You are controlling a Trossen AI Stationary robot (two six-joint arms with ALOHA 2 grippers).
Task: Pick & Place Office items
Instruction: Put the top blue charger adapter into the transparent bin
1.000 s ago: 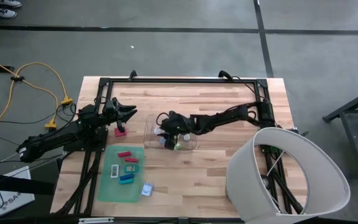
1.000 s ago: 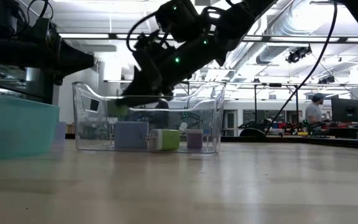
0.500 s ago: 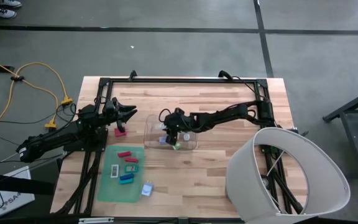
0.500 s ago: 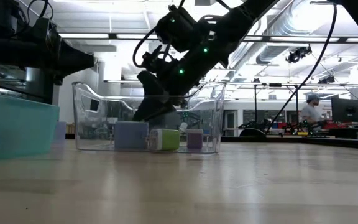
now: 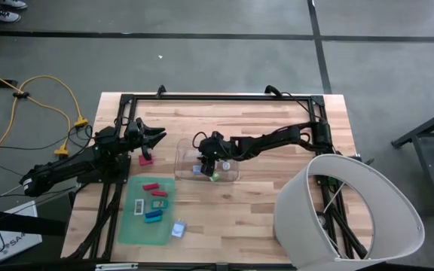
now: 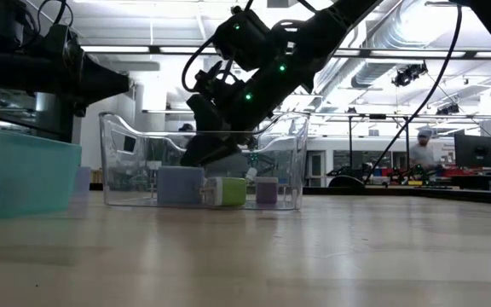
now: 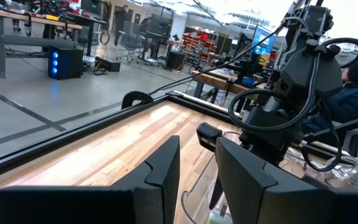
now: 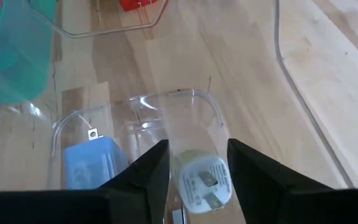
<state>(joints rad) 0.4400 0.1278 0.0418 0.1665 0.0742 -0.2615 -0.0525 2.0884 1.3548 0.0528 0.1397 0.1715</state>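
My right gripper (image 8: 197, 148) reaches down into the clear bin (image 5: 230, 173), open. A white round piece (image 8: 205, 180) with metal prongs lies on the bin floor between its fingers. A blue piece (image 8: 95, 165) lies beside it. In the low view, a lavender block (image 6: 180, 185), a green-and-white piece (image 6: 228, 191) and a purple piece (image 6: 267, 190) sit on the bin floor under the gripper (image 6: 216, 158). Several more pieces lie in the green bin (image 5: 130, 226). My left gripper (image 5: 155, 138) waits level near the table's left edge, slightly open with nothing between its fingers (image 7: 166, 174). My right gripper's fingers (image 8: 154, 174) slant down from the table's right side and stand on either side of the white round piece, which rests on the bin floor. Whether either finger still touches it, I cannot tell.
A pink piece (image 5: 146, 158) lies on the wood just below my left gripper. A big white lampshade-like cylinder (image 5: 345, 214) stands over the table's near right corner. A black frame (image 5: 217, 98) runs along the table's edges. Bare wood lies between the bin and the cylinder.
My right gripper has tipped further downward and sunk deeper into the clear bin, shifting slightly toward the table's right, then stayed there. My left arm has kept still.
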